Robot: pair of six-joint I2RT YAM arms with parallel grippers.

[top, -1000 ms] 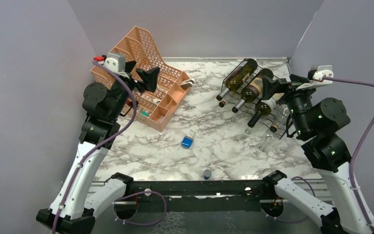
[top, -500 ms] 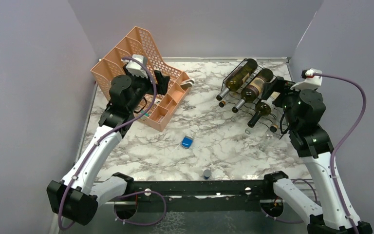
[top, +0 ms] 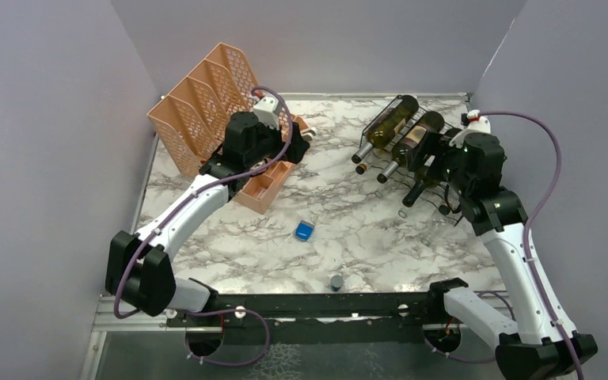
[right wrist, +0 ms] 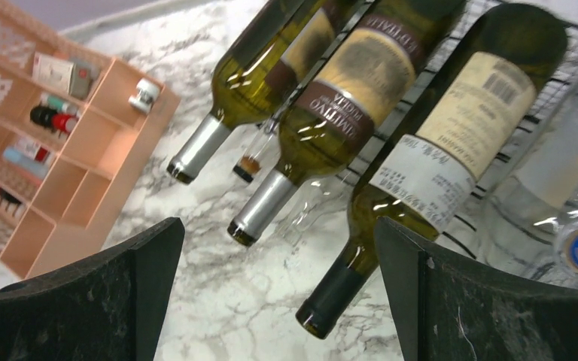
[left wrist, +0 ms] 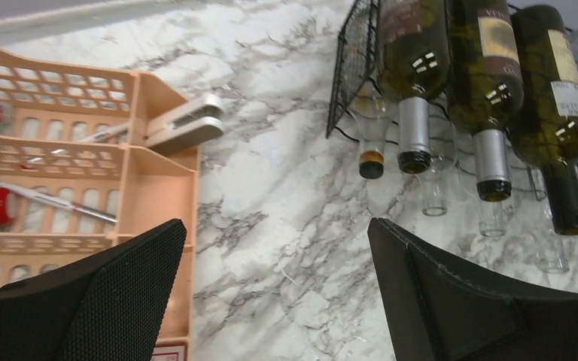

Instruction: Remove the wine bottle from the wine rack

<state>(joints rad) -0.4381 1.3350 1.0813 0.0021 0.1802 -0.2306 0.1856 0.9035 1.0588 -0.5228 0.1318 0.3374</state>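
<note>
Fingers of the right gripper (right wrist: 278, 233) stand spread wide and hold nothing. The nearest wine bottle (right wrist: 429, 162) lies just beyond them in the top row of the wine rack (left wrist: 350, 68), its neck pointing toward the table's middle. A good grasp would likely close across the cylindrical body near the paper label, not on the tapering neck, since the dark green glass is smooth and glossy. Lifting clear of the wavy black wire cradle before pulling back should spare the neighbouring bottle (right wrist: 346, 98), which lies close alongside. The left gripper (left wrist: 277, 226) is likewise spread and empty above the marble-patterned table (top: 340, 206), between the peach mesh organizer (top: 206, 103) and the rack.
</note>
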